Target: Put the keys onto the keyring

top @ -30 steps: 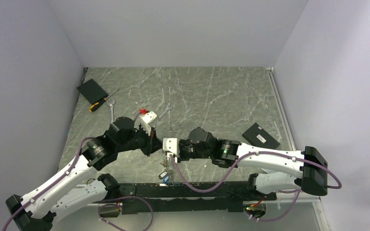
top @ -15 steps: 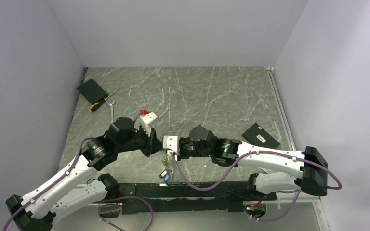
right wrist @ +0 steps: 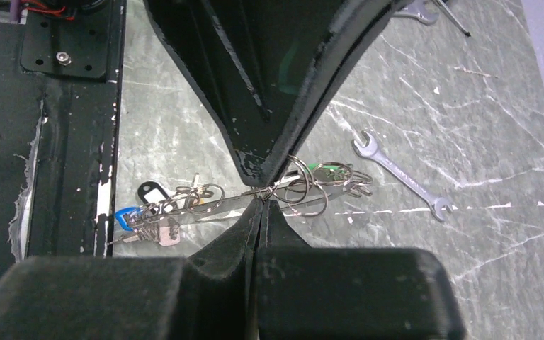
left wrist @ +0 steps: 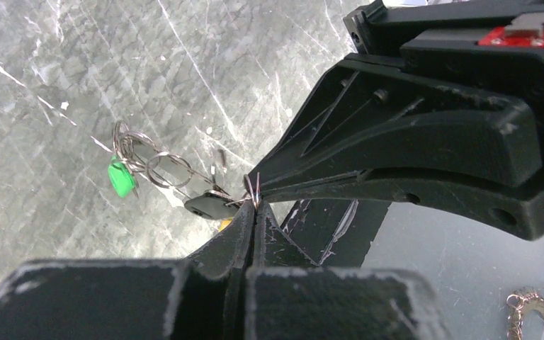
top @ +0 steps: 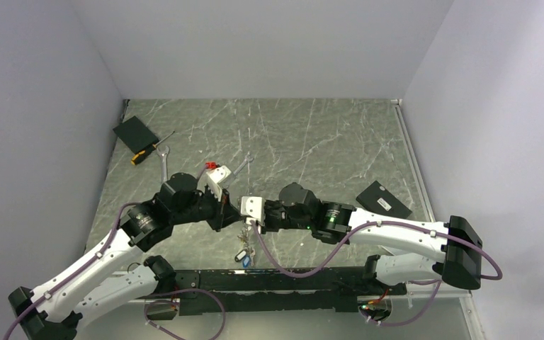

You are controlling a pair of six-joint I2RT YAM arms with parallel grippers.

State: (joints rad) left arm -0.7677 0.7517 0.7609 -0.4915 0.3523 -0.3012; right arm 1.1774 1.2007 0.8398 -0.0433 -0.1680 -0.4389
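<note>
My left gripper (left wrist: 253, 205) and right gripper (right wrist: 258, 201) meet tip to tip, each shut on the same spot of the thin silvery keyring (right wrist: 304, 185). It hangs above the table between them (top: 244, 234). On its rings hang a green key (left wrist: 120, 178), a blue key (right wrist: 123, 217), a black tag with a white label (right wrist: 149, 192) and silver keys (right wrist: 161, 232). In the top view the bunch (top: 241, 253) dangles below the two grippers, near the table's front edge. The right gripper's black fingers (left wrist: 397, 142) fill the left wrist view above my jaws.
Two silver spanners lie on the marble table (top: 165, 163) (top: 246, 161); both show in the right wrist view (right wrist: 397, 173). A black pad (top: 135, 132) and a screwdriver (top: 149, 151) lie at the far left, another black pad (top: 383, 200) at the right. A black rail (top: 276, 280) runs along the near edge.
The right gripper, still pinched together with the left on the keyring, has shifted slightly away from the near edge, and the hanging bunch of keys has come with it.
</note>
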